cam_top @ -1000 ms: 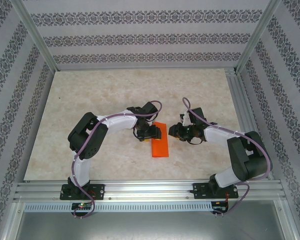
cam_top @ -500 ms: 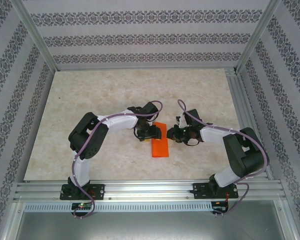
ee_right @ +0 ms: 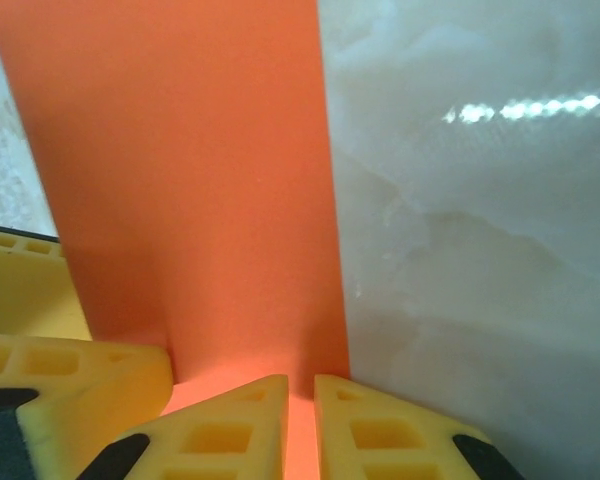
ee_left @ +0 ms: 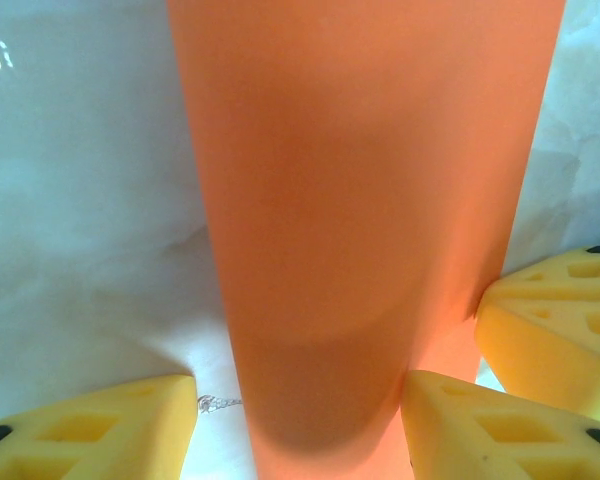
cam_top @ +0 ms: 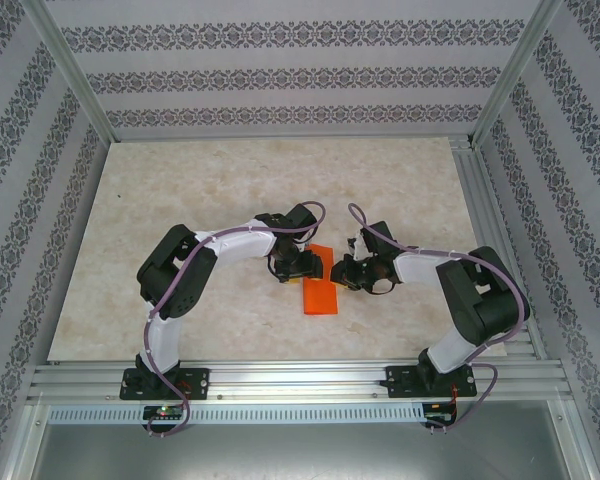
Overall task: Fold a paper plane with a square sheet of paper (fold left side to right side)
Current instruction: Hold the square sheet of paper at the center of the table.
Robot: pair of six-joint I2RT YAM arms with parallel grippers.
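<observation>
While the square sheet of paper, folded to a narrow strip, lies flat just nearward of the table's centre, the left gripper straddles its middle, fingers spread, probably to steady it. The right gripper, fingers almost together, appears to pinch the right edge.
</observation>
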